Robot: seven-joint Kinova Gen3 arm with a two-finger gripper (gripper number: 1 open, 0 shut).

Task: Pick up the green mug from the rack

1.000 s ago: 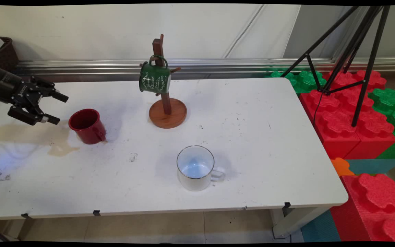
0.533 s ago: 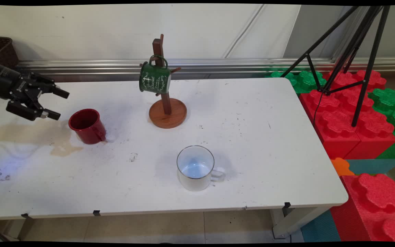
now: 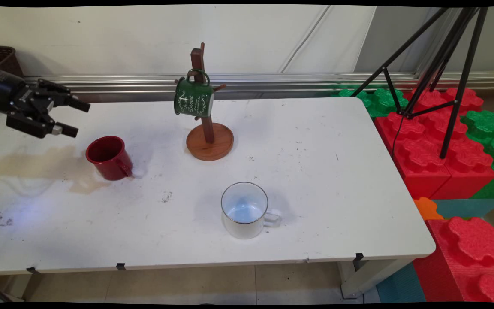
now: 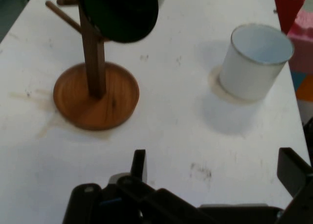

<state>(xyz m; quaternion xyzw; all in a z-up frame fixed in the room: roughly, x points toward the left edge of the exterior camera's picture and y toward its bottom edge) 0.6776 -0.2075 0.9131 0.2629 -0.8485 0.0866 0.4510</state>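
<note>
Red mug (image 3: 109, 157) stands on your white table (image 3: 315, 180), just below and right of the gripper (image 3: 75, 117), whose fingers are spread and empty. Your green mug (image 3: 194, 99), with white script you can't read, hangs on the wooden mug tree (image 3: 209, 140); a white mug (image 3: 245, 210) stands nearer.

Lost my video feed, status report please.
End effector open, empty, above table's left end. Red mug nearest, upright, untouched. Green mug hangs on rack.

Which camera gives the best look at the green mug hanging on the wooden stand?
The main view: the green enamel mug shows whole, white lettering included. The hand view catches only its dark underside, cut off at the top edge.
</note>
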